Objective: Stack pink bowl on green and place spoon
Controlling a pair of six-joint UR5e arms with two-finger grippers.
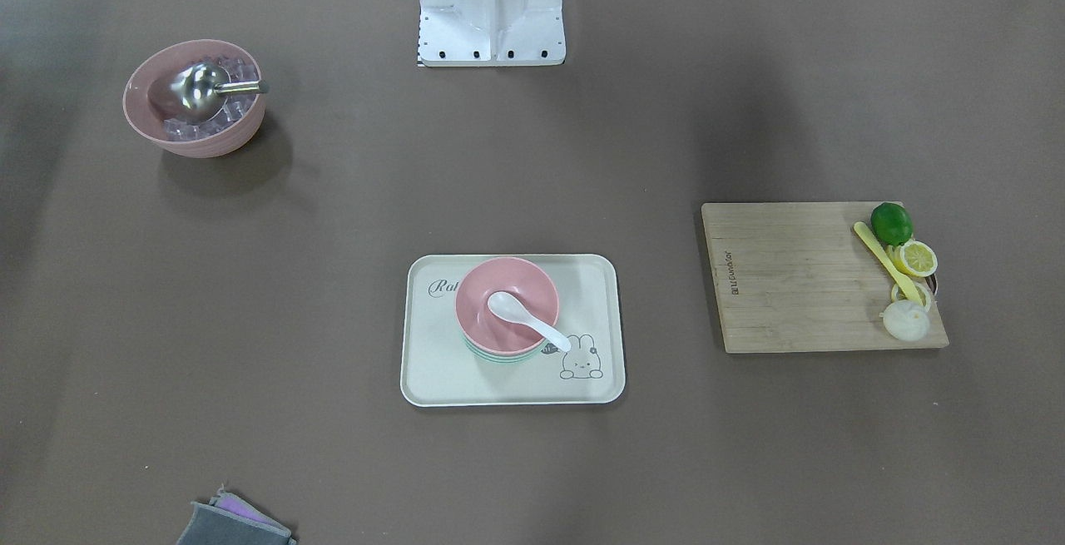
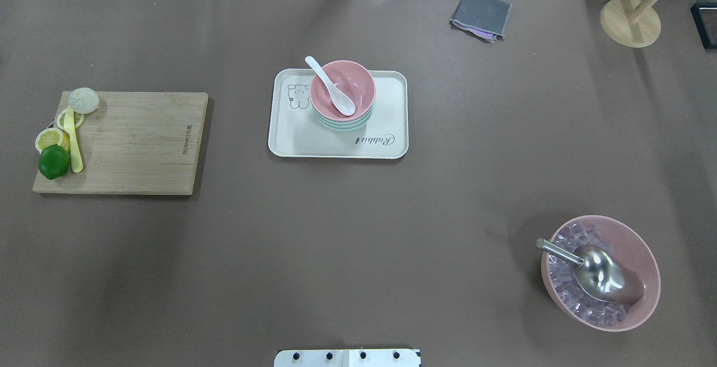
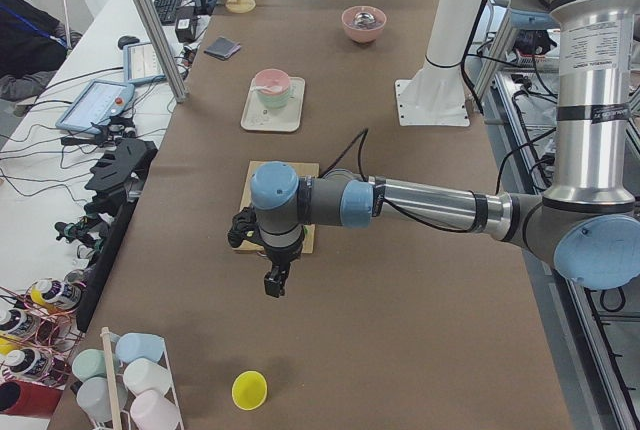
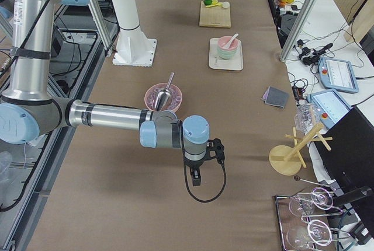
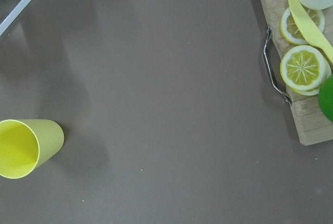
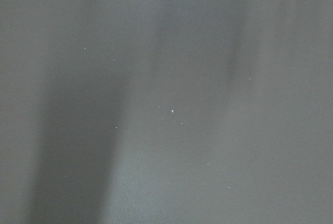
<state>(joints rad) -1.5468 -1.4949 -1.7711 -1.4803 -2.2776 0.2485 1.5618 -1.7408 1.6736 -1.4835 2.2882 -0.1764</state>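
On the cream rabbit-print tray (image 1: pixel 433 362) at the middle of the brown counter (image 1: pixel 250 320): pale pink bowl (image 1: pixel 520 283) nested on mint green bowl (image 1: pixel 499 356), white ceramic spoon (image 1: pixel 526 320) inside, so the task looks done.
Spoon's scoop sits in the pink bowl, with the handle over the rim pointing away from the robot and toward its left. Both tools are well apart from the tray. Left tool (image 3: pixel 273 285) hangs past the wooden cutting board (image 2: pixel 134 143), near a yellow plastic cup (image 5: pixel 31 146). Right tool (image 4: pixel 196 178) hangs past the pink ice bowl with the steel scoop (image 2: pixel 638 246). Can't tell if either is open or closed. Any regrasp likely suits the left arm.
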